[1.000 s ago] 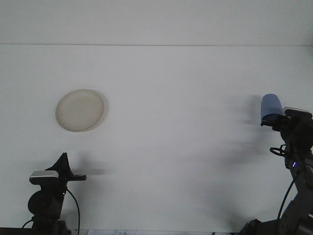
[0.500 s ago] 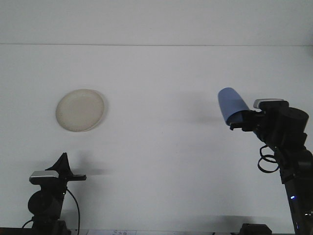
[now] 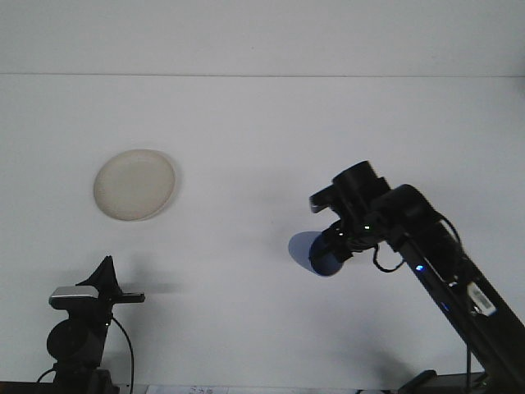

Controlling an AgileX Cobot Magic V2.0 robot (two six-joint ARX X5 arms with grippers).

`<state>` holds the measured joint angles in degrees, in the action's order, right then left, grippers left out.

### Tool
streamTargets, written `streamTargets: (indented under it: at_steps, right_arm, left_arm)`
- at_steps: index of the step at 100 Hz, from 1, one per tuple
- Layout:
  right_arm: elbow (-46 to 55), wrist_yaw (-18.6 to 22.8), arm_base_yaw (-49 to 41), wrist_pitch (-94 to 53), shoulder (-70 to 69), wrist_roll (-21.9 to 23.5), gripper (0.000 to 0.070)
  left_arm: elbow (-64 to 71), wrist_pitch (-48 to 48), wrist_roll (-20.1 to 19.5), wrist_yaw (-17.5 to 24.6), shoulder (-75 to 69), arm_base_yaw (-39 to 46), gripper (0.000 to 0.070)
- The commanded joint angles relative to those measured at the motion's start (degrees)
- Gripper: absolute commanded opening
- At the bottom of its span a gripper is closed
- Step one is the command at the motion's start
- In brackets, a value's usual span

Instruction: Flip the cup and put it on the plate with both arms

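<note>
Front view, sole camera. The right claw (image 3: 335, 246) holds the blue cup (image 3: 321, 255), closed on its far end; the fingers themselves are hidden behind the wrist housing, so the exact bite cannot be read. The cup hangs over the white table (image 3: 262, 123), ahead of and slightly left of the claw, tilted so that one end faces the camera. Whether it touches the surface cannot be told. The plate (image 3: 134, 184) lies well apart to the claw's left and farther back, bare.

The left claw (image 3: 105, 275) stands near the lower left corner, pointing up, nothing near it. Its jaws overlap in this view, so whether they are parted cannot be told.

Handling, as judged: the cup looks like a light, stiff plastic tumbler with a smooth wall, likely slippery under a shallow pinch and not fragile. A hold across the rim, one finger inside and one outside, or across the body near the middle, appears soundest. The left claw would need the free end for any handover.

Change from the earlier frames: the right arm has swung from the far right edge toward the centre and risen, and the cup has turned and come up with it. The plate and left claw are unchanged.
</note>
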<state>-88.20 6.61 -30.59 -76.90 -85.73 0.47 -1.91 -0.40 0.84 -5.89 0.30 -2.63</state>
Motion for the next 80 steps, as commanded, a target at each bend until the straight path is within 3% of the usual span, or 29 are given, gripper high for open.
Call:
streamTargets:
  at_steps: [1,46,80]
  right_arm:
    - [-1.46,-0.79,-2.89,-1.53,-2.56,-1.07,0.0001]
    - [-1.46,-2.84,-15.82,-1.66,-12.0,-0.9,0.0001]
    - [-1.42,-3.96,-18.29,-1.75,-13.03,-0.92,0.0001]
  left_arm:
    - [1.11,0.66,0.28,-0.11,-0.11,0.04,0.0012]
    - [1.11,0.66,0.28,-0.11,-0.11,0.04,0.0012]
    - [1.11,0.66,0.28,-0.11,-0.11,0.04,0.0012]
